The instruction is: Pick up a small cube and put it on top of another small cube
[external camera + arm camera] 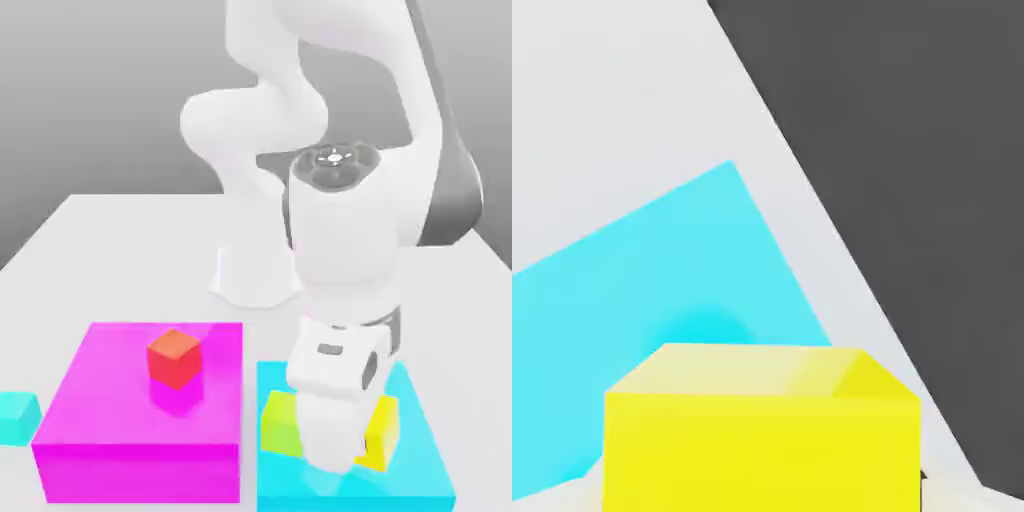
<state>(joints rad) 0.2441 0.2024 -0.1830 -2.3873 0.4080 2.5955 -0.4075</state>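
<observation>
Fingers [336, 462] closed on pure-yellow cube [762, 455], over flat cyan block [420, 482], beside lime-yellow cube [281, 424]. Probably light, stiff, perhaps slick plastic; flat opposite sides, gripped mid-face, should resist twisting. Small cyan cube [17, 419] waits at exterior view's left.

Clock read over the exterior view, twelve farthest: the arm's base [256, 265] stands on the bench [130, 250] at twelve, beyond both blocks. The flat block [405, 480] lies at three o'clock from the thick block [110, 390], a narrow gap between. On the thick block, toward one, sits the upper cube [175, 360]; at its nine, the lone cube [14, 420]. The side cube [281, 425] is on the flat block, at nine from the held cube [384, 432].
</observation>
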